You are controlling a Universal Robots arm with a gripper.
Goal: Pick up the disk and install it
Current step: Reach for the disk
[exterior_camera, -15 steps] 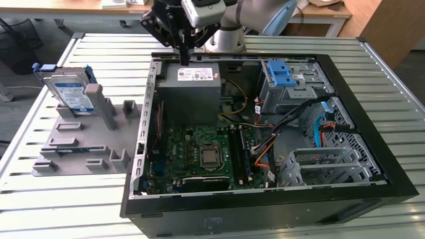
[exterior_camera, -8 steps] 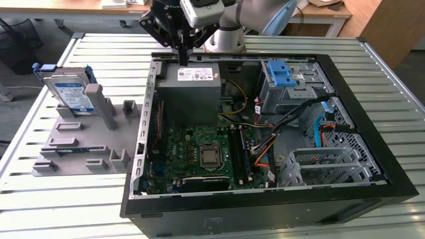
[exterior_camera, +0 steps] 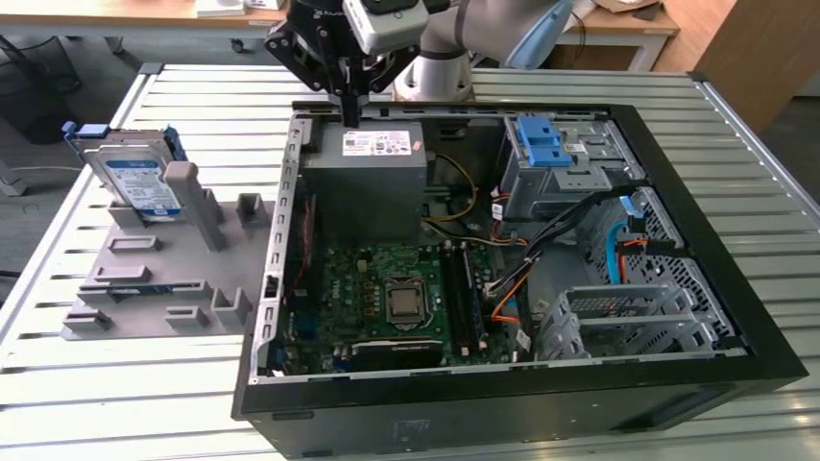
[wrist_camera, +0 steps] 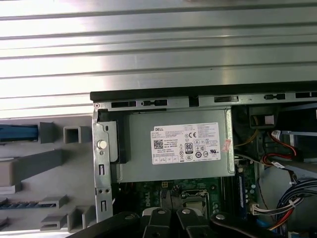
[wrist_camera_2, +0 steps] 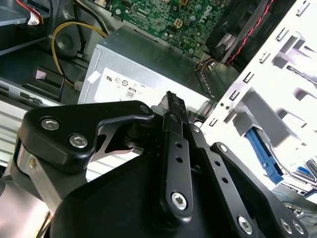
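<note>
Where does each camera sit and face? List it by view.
Exterior view: high off the arm, looking down into the computer case; arm and gripper show.
First wrist view: on the arm, facing down at the power-supply box; gripper shows.
Second wrist view: behind the gripper, looking along it at that box.
All three share that box.

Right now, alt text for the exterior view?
The arm's empty, shut gripper hangs over the grey power supply inside an open computer case lying on a slatted metal table. The disk stands on edge in a grey fixture at the exterior view's left, apart from the gripper.
</note>
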